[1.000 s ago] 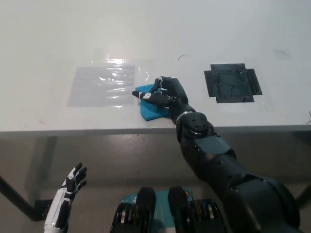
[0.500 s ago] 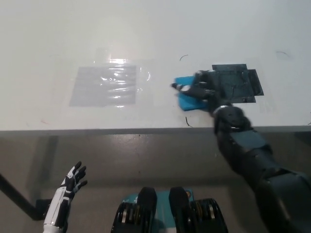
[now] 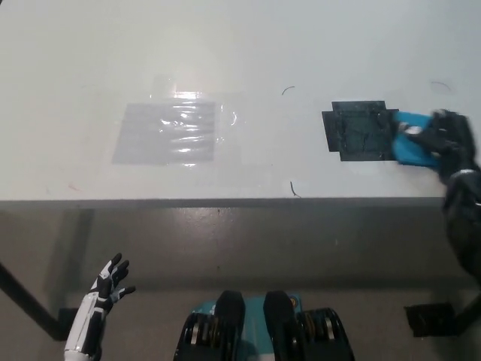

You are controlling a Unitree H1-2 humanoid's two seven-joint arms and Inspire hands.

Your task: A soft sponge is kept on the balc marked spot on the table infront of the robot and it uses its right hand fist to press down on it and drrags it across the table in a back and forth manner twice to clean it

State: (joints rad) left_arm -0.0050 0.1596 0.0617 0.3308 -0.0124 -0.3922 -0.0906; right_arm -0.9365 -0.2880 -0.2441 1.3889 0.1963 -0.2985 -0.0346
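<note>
- A white surface filled the upper half of the view, its front edge running straight across from 9 to 3 o'clock.
- A clear, glossy taped patch lay on it toward 10 o'clock, catching a bright glare of overhead light along its upper edge.
- A black marked square sat toward 2 o'clock, well apart from the clear patch.
- A few thin dark scratch-like marks showed near the front edge and higher up by the middle.
- Below the edge, a grey-brown floor spread across the lower half.
- A dark leg of the furniture slanted at 8 o'clock.
</note>
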